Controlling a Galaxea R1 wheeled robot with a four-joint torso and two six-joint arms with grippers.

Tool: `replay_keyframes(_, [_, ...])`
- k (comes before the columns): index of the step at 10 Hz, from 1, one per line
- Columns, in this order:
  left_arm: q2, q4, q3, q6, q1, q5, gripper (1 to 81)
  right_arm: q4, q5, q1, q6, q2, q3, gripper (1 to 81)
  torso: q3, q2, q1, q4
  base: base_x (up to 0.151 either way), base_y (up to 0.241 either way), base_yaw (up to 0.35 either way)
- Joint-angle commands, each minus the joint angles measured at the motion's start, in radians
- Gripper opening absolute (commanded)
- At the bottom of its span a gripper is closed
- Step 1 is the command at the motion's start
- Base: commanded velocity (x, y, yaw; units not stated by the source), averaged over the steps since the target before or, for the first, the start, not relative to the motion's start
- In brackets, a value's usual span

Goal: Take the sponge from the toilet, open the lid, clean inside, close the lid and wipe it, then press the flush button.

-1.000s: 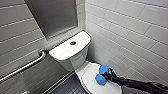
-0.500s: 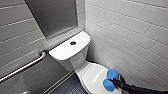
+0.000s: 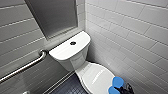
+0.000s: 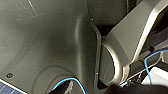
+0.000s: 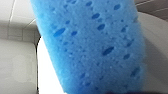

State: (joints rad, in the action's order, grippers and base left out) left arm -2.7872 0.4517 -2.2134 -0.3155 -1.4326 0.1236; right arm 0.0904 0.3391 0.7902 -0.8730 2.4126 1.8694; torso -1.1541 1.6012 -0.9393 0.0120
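Note:
The white toilet (image 3: 75, 53) stands in the corner, its boxy tank against the back wall and a round dark flush button (image 3: 73, 43) on the tank's top. The oval lid (image 3: 96, 76) lies shut over the bowl. My right gripper (image 3: 123, 89) sits at the lid's near right edge, shut on the bright blue sponge (image 3: 116, 83), which sticks up from it. The right wrist view has the sponge (image 5: 90, 47) up close, porous and blue, with white ceramic behind it. The left wrist view looks at grey parts of my own body.
A steel grab bar (image 3: 25, 66) runs along the tiled left wall. White tiles (image 3: 130, 37) close in tight on the toilet's right. A grey panel (image 3: 55, 15) is set in the wall above the tank. Dark floor tiles (image 3: 68, 87) lie left of the bowl.
My right gripper has carried the sponge from over the lid's front toward its near right edge, closer to me. The toilet and lid stay as they were.

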Motion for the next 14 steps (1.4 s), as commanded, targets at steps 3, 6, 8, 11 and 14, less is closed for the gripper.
replay_keyframes(3, [0.011,0.002,0.038,0.003,-0.016,0.073,81.1,0.020,0.095,0.157,-0.004,-0.192,-0.083,1.0,0.000,0.000,0.000,0.000,0.000,0.000,0.000])
replay_keyframes(6, [0.007,0.005,0.038,0.003,-0.016,0.073,81.1,0.097,0.210,0.391,-0.004,-0.226,-0.040,1.0,0.000,0.000,0.000,0.000,0.000,0.000,0.000])
replay_keyframes(8, [0.006,0.007,0.044,0.004,-0.013,0.073,81.1,0.195,0.236,0.485,-0.003,-0.258,-0.065,1.0,0.000,0.001,0.000,0.000,0.000,0.000,0.000])
replay_keyframes(11, [0.011,0.007,0.057,0.013,-0.012,0.071,81.1,0.348,0.308,0.505,0.005,-0.417,-0.327,1.0,0.000,0.001,0.000,0.000,0.000,0.000,0.000])
replay_keyframes(14, [0.012,0.012,0.058,0.012,-0.010,0.071,81.1,0.454,0.222,0.412,0.006,-0.504,-0.522,1.0,0.000,0.001,0.000,0.000,0.000,0.000,0.000])
